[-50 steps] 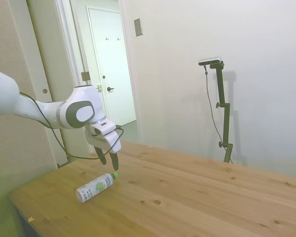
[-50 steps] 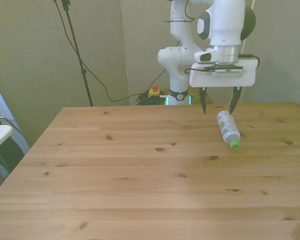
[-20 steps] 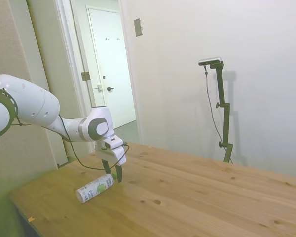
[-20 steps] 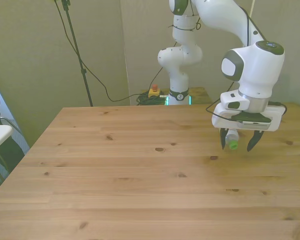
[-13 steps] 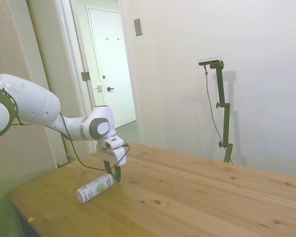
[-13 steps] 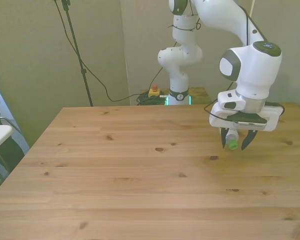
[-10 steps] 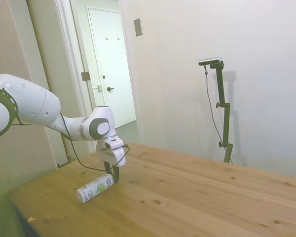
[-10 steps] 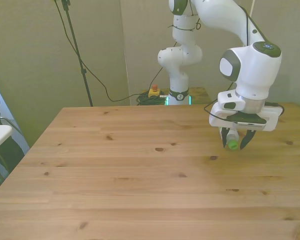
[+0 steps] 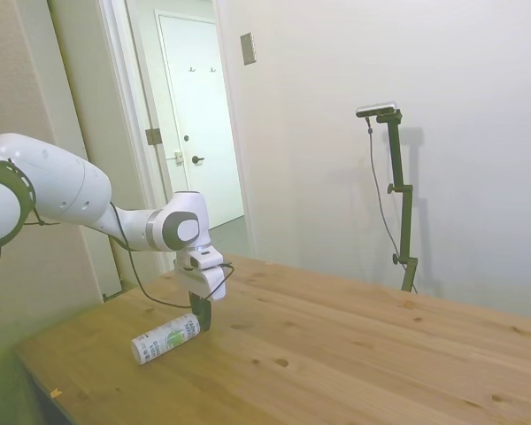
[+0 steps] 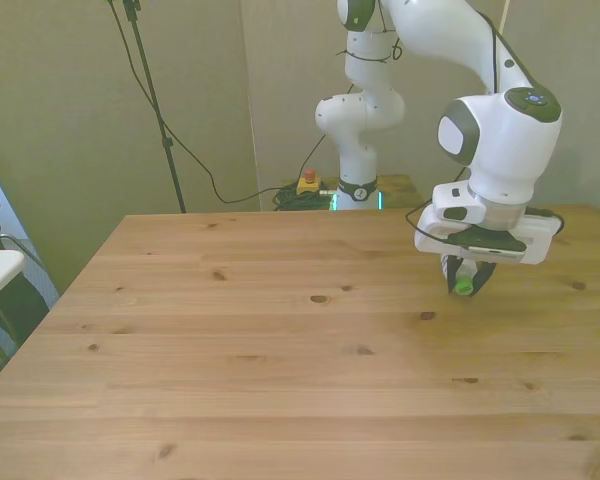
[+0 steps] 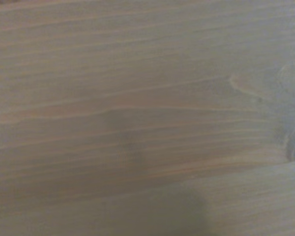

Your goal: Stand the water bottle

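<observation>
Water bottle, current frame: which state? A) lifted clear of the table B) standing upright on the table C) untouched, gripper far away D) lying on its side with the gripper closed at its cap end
D: the water bottle lies on the table, and the gripper is shut around its green cap end.

A wooden table (image 9: pixel 354 354) bears the water bottle (image 9: pixel 165 337), lying down.

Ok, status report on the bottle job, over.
Gripper shut on the water bottle at its green cap. Bottle lying on its side on the wooden table, not yet stood. Nothing in the way.
</observation>
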Controlling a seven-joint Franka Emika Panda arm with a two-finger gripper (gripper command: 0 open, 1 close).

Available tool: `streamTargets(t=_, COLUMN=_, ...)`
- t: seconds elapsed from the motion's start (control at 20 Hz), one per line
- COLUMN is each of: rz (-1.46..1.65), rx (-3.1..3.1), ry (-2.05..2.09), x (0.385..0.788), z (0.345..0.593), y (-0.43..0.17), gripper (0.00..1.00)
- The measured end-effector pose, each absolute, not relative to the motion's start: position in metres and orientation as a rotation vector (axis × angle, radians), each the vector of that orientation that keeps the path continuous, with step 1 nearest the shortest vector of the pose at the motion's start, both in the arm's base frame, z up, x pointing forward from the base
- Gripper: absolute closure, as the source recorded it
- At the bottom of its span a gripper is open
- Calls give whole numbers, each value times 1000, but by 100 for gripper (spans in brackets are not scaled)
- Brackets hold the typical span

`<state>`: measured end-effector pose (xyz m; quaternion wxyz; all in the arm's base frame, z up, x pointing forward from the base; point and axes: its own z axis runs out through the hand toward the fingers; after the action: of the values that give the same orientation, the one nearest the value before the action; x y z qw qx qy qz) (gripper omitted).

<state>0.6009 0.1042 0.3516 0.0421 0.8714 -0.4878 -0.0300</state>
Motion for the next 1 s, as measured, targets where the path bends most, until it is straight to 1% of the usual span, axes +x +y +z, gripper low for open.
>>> streamTargets(t=0.1, rz=-97, rx=2670, ry=-1542, x=606, z=356, y=102, gripper=100)
streamTargets(t=0.25, rz=-52, rx=2685, ry=-1621, x=614, z=371, y=98, gripper=100)
streamTargets(t=0.45, rz=176, rx=2687, ry=-1740, x=616, z=405, y=100, gripper=100)
streamTargets(t=0.75, rz=612, rx=2551, ry=-1869, x=589, z=456, y=98, gripper=100)
streamTargets(t=0.8, rz=708, rx=2530, ry=-1872, x=564, z=469, y=100, gripper=100)
streamTargets(t=0.9, rz=732, rx=2508, ry=-1872, x=563, z=467, y=100, gripper=100)
streamTargets(t=1.0, rz=804, rx=2471, ry=-1902, x=565, z=470, y=100, gripper=100)
